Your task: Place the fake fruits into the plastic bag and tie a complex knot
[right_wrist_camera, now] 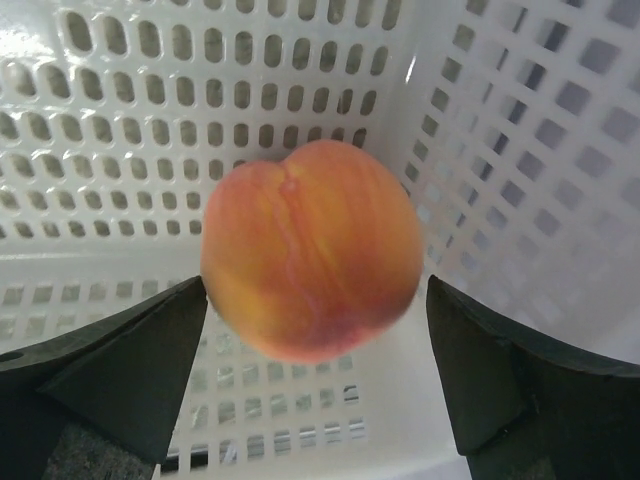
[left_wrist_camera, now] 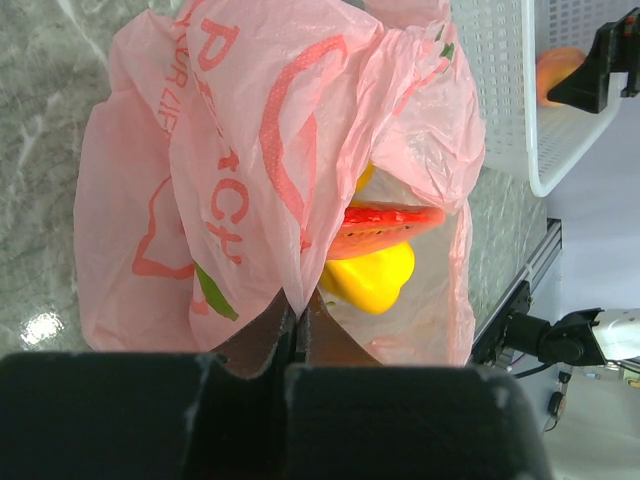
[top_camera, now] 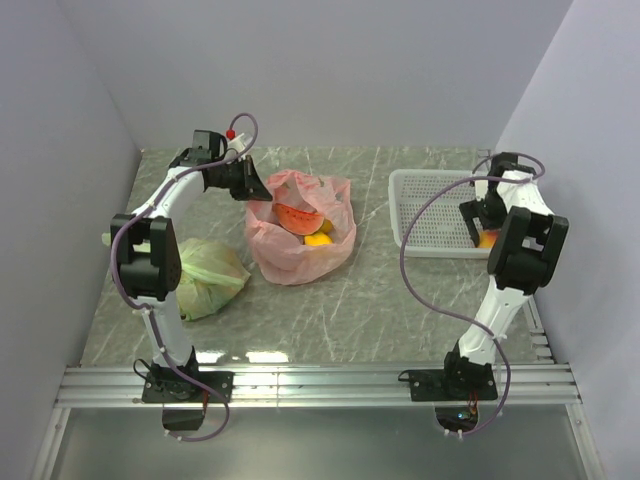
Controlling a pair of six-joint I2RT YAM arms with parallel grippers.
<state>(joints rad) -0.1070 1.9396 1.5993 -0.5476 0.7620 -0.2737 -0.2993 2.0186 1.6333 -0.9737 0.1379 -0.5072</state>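
Observation:
The salmon-pink plastic bag (top_camera: 298, 240) lies open at mid-table, and no knot is in view on it. Inside it are a red watermelon slice (left_wrist_camera: 385, 225) and a yellow fruit (left_wrist_camera: 370, 275). My left gripper (left_wrist_camera: 297, 312) is shut on the bag's thin rim at its far-left side (top_camera: 250, 185), pinching a fold of film. A peach-pink fruit (right_wrist_camera: 312, 250) rests in the white basket (top_camera: 430, 215). My right gripper (right_wrist_camera: 315, 300) is open around it, one finger on each side and a gap on the right.
A pale green plastic bag (top_camera: 207, 275) lies at the left beside my left arm. The basket's perforated walls (right_wrist_camera: 520, 150) stand close around my right gripper. Grey walls enclose the table on three sides.

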